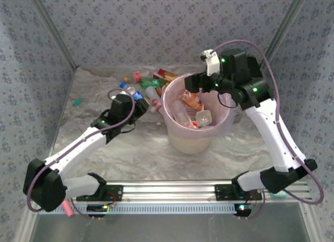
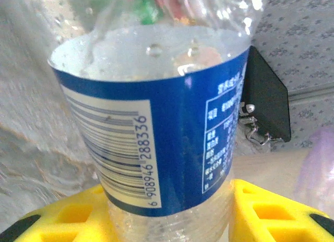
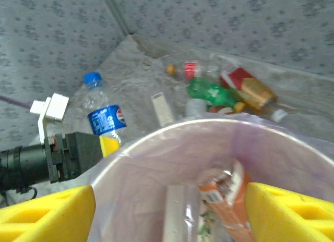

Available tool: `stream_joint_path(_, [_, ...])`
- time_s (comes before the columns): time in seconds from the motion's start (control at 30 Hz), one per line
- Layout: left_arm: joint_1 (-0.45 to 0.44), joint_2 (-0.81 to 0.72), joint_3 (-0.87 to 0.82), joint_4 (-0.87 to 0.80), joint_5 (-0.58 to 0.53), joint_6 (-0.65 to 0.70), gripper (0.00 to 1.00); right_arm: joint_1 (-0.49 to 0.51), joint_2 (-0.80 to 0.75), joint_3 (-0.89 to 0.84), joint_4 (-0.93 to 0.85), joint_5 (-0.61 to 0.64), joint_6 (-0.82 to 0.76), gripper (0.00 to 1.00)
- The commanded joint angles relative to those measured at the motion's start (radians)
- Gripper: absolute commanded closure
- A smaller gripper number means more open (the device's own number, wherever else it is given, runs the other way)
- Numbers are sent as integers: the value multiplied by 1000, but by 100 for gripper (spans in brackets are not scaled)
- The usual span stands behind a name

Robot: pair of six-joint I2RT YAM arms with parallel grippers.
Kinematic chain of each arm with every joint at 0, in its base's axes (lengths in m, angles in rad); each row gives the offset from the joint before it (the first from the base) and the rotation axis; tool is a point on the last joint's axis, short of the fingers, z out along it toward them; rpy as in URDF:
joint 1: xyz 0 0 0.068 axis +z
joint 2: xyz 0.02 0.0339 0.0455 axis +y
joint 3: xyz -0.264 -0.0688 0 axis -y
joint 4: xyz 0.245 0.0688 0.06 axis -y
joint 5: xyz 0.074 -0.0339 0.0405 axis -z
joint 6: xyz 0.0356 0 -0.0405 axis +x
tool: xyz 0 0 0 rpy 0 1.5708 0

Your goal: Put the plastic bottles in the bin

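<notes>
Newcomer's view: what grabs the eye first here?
The cream bin with its pink liner stands mid-table, part-full. Left of it, the left gripper has its yellow fingers against both sides of a blue-labelled bottle. The right gripper hangs open over the bin's far rim, near a heap of loose bottles.
</notes>
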Motion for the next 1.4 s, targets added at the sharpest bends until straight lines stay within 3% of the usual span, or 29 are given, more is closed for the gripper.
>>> stream_joint_path(0.0, [58, -70, 54, -117, 92, 238, 88, 23, 37, 45, 69, -162, 49, 20])
stream_joint_path(0.13, [114, -99, 76, -146, 257, 376, 100, 78, 94, 67, 157, -254, 53, 16])
stream_joint_path(0.3, [118, -105, 113, -151, 467, 504, 100, 148, 244, 219, 110, -236, 77, 17])
stream_joint_path(0.6, [118, -157, 78, -2, 628, 536, 100, 202, 459, 420, 68, -295, 124, 18])
stream_joint_path(0.87, [117, -165, 80, 46, 665, 538, 100, 207, 570, 507, 45, -391, 143, 21])
stream_joint_path(1.17, [119, -165, 83, 45, 641, 529, 100, 202, 562, 509, 50, -403, 147, 53])
stream_joint_path(1.27, [119, -166, 85, 39, 618, 523, 100, 199, 551, 520, 48, -402, 137, 57])
stream_joint_path(1.37, [118, -169, 85, 36, 613, 517, 59, 189, 542, 554, 35, -394, 123, 60])
